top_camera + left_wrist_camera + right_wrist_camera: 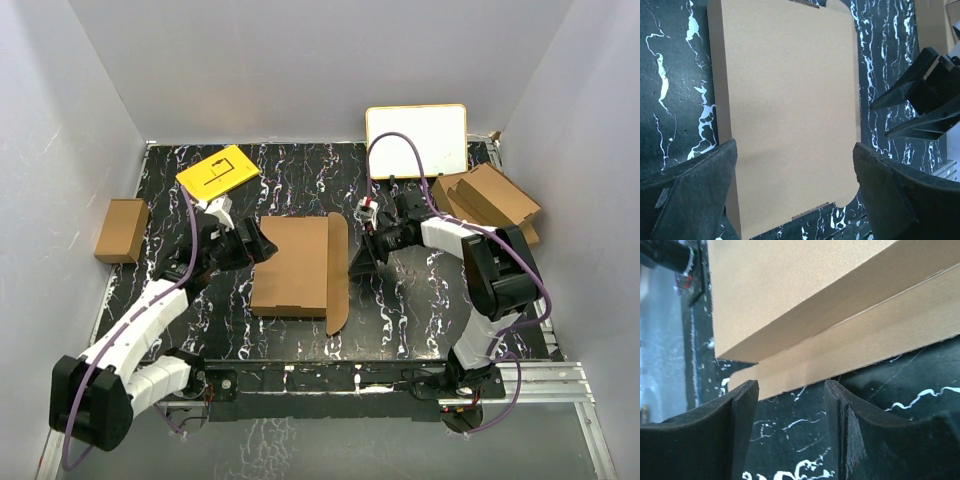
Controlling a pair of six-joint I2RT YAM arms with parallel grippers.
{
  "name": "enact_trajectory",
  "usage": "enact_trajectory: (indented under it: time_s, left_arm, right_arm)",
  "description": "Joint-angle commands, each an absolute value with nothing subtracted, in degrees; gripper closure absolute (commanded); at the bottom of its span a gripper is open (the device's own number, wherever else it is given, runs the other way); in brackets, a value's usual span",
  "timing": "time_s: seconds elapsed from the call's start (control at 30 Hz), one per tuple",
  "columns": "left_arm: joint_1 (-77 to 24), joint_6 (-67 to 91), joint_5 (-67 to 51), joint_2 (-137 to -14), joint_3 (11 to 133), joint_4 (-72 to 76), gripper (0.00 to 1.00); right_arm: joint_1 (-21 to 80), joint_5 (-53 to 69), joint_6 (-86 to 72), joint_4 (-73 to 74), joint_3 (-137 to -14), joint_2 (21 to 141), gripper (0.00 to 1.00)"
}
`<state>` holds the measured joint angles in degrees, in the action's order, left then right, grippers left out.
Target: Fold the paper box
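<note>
The paper box (292, 265) lies closed and flat mid-table as a brown cardboard slab. A long flap (337, 272) stands tilted along its right side. My left gripper (262, 246) hovers at the box's left edge. In the left wrist view its jaws are open wide (795, 185), with the box top (790, 100) below and holding nothing. My right gripper (362, 262) sits just right of the flap. Its fingers (742, 430) stand open (790, 410) over bare mat, a short way from the flap's edge (850, 352).
A small brown box (122, 230) sits at the far left, a yellow card (218, 172) behind the left arm. A white board (416, 140) and a pile of cardboard pieces (490, 200) lie at the back right. Grey walls enclose the black marbled mat (400, 300).
</note>
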<state>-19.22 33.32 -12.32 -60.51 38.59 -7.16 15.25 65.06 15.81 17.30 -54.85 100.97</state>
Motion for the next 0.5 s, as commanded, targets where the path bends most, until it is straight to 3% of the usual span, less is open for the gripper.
enact_trajectory:
  time_s: [0.0, 0.2, 0.27, 0.37, 0.47]
  left_arm:
    - [-18.6, 34.4, -12.1, -55.7, 36.1, -7.4, 0.03]
    - [-18.3, 34.8, -12.5, -51.9, 34.4, -7.4, 0.03]
    - [-18.3, 35.5, -12.8, -50.8, 33.4, -5.7, 0.03]
    - [-18.2, 36.3, -12.8, -49.6, 31.4, -2.7, 0.03]
    - [-18.1, 37.3, -12.9, -49.6, 29.6, -0.6, 0.03]
  right_arm:
    - [15.0, 60.7, 35.4, 30.1, -59.5, 97.5, 0.4]
    - [15.0, 61.9, 47.1, 32.0, -55.4, 89.9, 0.36]
    - [15.0, 66.5, 54.6, 32.7, -52.4, 86.0, 0.27]
    - [15.0, 72.4, 69.6, 34.1, -46.6, 80.9, 0.04]
    - [15.1, 74.6, 80.0, 34.9, -41.9, 77.3, 0.0]
